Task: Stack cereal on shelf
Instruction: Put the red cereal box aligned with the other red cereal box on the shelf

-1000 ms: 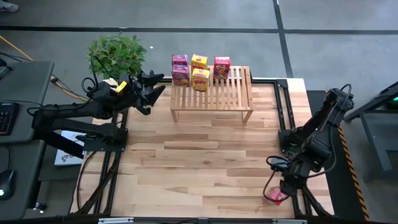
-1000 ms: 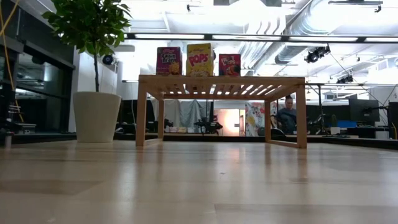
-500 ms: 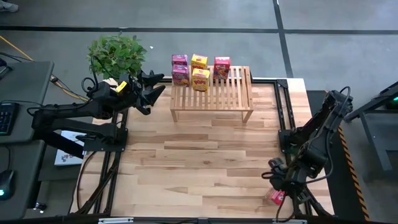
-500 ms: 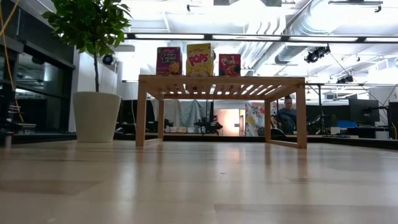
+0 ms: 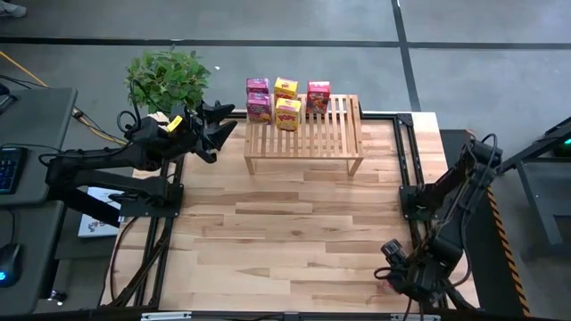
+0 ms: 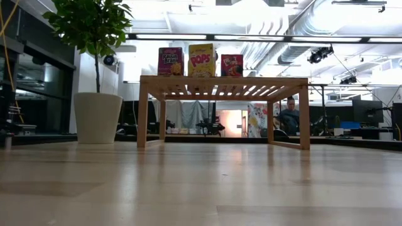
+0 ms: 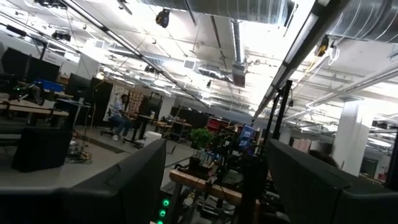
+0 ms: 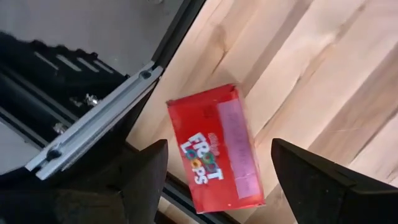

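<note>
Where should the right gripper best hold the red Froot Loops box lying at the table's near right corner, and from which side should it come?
Probably from straight above: the red box lies flat, printed face up, by the table's edge rail. The right gripper is open with one finger at each long side, so closing across the narrow width, near the middle, looks best.

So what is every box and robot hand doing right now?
Shelf: standing at the table's far side, holding five boxes.
Five cereal boxes: upright on the shelf's left part.
Red cereal box: lying flat at the table's near right edge, not held.
Right gripper: open, above the red cereal box, fingers either side.
Left gripper: open, empty, waiting left of the shelf.
</note>
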Available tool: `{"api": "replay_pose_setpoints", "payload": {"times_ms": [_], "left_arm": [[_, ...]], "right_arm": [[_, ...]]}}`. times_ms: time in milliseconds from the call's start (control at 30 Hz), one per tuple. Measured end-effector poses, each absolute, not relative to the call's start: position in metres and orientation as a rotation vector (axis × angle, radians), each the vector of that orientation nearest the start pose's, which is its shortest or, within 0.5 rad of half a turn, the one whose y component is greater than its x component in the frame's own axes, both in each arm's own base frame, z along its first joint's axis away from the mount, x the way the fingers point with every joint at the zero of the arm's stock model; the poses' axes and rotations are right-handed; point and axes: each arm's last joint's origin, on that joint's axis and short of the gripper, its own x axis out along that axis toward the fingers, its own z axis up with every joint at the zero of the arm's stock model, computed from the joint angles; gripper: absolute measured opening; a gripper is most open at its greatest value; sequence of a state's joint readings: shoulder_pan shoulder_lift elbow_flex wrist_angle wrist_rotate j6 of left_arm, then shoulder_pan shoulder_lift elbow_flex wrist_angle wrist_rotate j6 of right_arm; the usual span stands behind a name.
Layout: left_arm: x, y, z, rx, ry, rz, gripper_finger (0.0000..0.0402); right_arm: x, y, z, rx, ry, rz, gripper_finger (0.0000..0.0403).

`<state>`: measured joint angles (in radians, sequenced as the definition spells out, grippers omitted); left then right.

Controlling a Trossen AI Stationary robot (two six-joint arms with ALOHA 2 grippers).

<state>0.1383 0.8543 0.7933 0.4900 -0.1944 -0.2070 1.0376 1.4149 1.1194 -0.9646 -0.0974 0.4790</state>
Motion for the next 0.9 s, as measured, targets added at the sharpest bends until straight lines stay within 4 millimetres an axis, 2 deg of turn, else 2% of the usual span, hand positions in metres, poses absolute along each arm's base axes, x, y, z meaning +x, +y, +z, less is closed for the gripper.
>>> {"api": "replay_pose_setpoints", "payload": {"times_ms": [200,367,733,900], "left_arm": [[0.18,0.031,0.388,-0.214,-0.463,0.282,0.0268],[0.18,0.031,0.388,-0.214,-0.463,0.282,0.0268],[0.18,0.031,0.387,-0.213,-0.462,0.281,0.0268],[0.18,0.031,0.387,-0.213,-0.462,0.281,0.0268]], "right_arm": [[0.122,0.232,0.255,-0.262,1.359,0.695,0.0278],[0.118,0.234,0.255,-0.316,1.306,0.655,0.0278],[0.124,0.245,0.231,-0.426,1.347,0.645,0.0278],[0.127,0.249,0.227,-0.435,1.33,0.65,0.0273]]}}
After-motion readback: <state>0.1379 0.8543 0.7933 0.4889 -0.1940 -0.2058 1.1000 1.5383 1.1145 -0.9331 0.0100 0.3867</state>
